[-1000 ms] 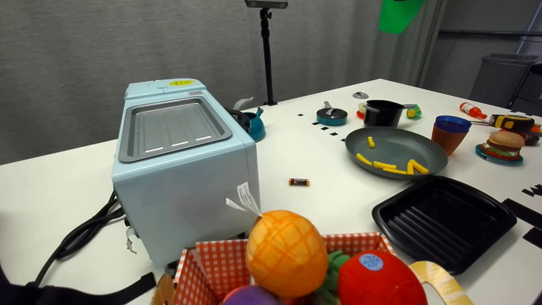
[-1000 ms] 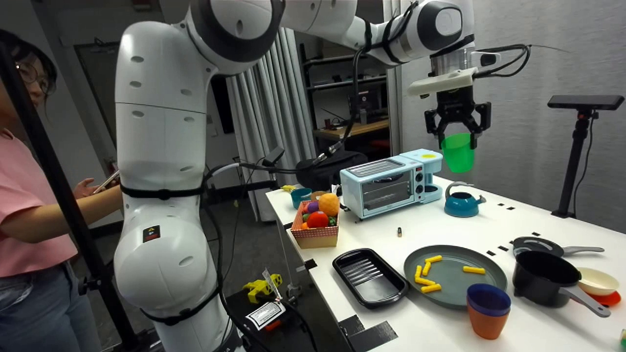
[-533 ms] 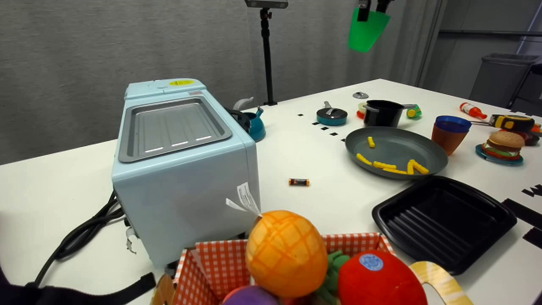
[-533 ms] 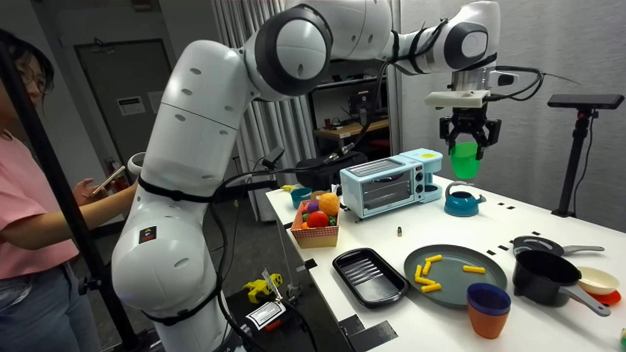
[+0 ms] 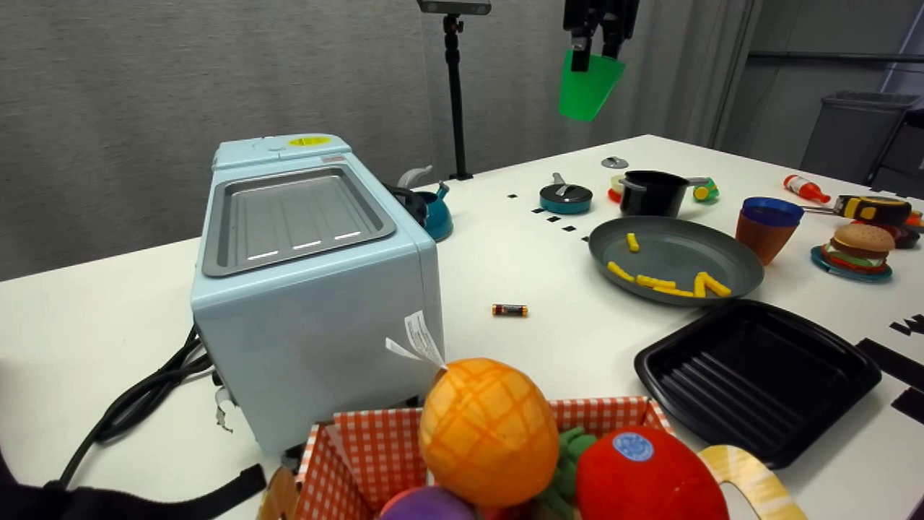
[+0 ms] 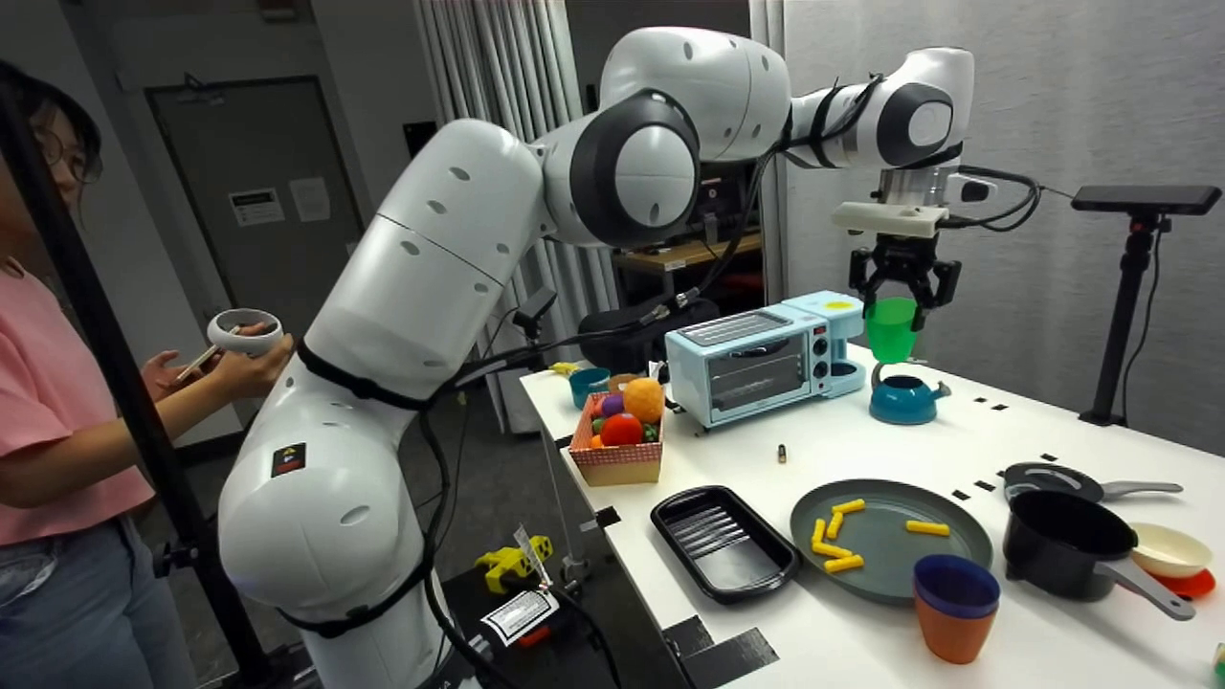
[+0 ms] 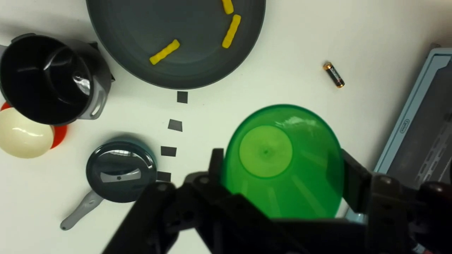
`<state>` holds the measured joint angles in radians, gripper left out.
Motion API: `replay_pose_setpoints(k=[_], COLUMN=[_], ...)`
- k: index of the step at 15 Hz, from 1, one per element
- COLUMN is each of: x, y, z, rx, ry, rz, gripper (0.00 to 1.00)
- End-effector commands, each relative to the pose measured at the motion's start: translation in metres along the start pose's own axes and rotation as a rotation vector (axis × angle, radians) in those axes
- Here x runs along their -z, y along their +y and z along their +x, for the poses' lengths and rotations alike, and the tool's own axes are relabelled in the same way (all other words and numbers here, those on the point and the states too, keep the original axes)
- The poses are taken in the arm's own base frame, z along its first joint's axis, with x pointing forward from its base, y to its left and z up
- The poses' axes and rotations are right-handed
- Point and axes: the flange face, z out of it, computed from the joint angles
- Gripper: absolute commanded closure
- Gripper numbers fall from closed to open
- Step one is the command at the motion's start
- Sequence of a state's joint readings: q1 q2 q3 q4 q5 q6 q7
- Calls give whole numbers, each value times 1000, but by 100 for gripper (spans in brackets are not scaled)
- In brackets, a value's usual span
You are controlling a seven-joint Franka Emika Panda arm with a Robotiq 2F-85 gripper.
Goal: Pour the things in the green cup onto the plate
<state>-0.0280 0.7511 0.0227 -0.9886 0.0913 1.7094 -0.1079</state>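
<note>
My gripper [image 6: 895, 308] is shut on the green cup [image 6: 891, 335], with a finger on each side of it. The cup also shows in an exterior view [image 5: 588, 90] and fills the space between the fingers in the wrist view [image 7: 268, 151]. It is held in the air, roughly upright with a slight tilt, opening upward. I see no pieces inside it. The yellow pieces [image 6: 926, 527] lie on the dark grey-green plate [image 6: 885, 569], mostly on one side. The plate [image 5: 671, 253] is apart from the cup, and part of it shows in the wrist view [image 7: 141, 28].
The light blue oven [image 6: 737, 373] and teal kettle [image 6: 904, 400] stand near the cup. A black pot [image 6: 1062, 545], small lidded pan [image 7: 120, 173], black tray [image 6: 727, 545] and stacked orange and blue cups [image 6: 955, 612] surround the plate. A battery [image 5: 510, 310] lies on the table.
My gripper has come down with the green cup in it, and the cup is more upright than one second ago. The yellow pieces on the plate have not moved.
</note>
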Motion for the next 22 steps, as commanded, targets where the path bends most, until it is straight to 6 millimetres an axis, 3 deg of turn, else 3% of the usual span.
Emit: replay_pose_setpoints(k=[1, 6, 12, 17, 21, 22], x=[-25, -98, -170, -210, -224, -225], y=[-29, -53, -53, -42, -39, -38], z=[9, 14, 20, 20, 19, 18], rx=[36, 75, 87, 72, 61, 57], ry=[-42, -103, -97, -98, -102, -106], rz=[7, -58, -133, -153, -160, -161], gripper=[50, 50, 50, 50, 50, 26])
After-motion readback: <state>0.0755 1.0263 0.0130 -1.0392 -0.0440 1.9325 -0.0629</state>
